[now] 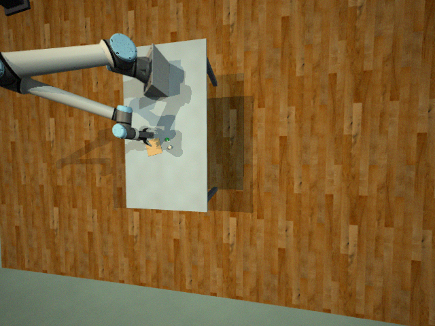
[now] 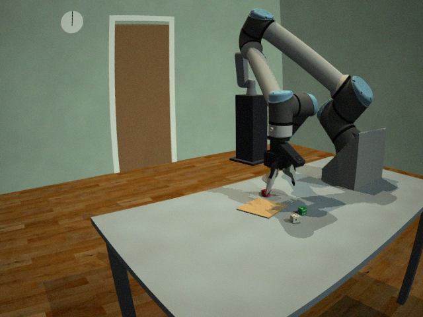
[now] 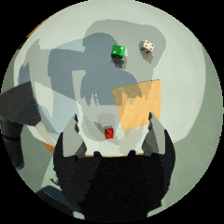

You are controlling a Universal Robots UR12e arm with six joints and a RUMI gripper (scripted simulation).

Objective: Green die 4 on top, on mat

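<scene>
end effector [image 1: 149, 139] [image 2: 279, 189] [image 3: 113, 114], opened wide and holding nothing, may knock red die [image 2: 264, 193] [image 3: 109, 133] if it sweeps sideways, while green die [image 1: 167, 139] [image 2: 302, 210] [image 3: 118, 51] sits off mat [image 1: 153, 148] [image 2: 261, 207] [image 3: 139, 106].

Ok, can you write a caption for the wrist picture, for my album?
Open gripper near a red die.

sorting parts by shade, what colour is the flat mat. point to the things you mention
The mat [image 1: 154, 148] [image 2: 259, 207] [image 3: 140, 105] is plain light orange-tan; it shows best in the wrist view.
</scene>
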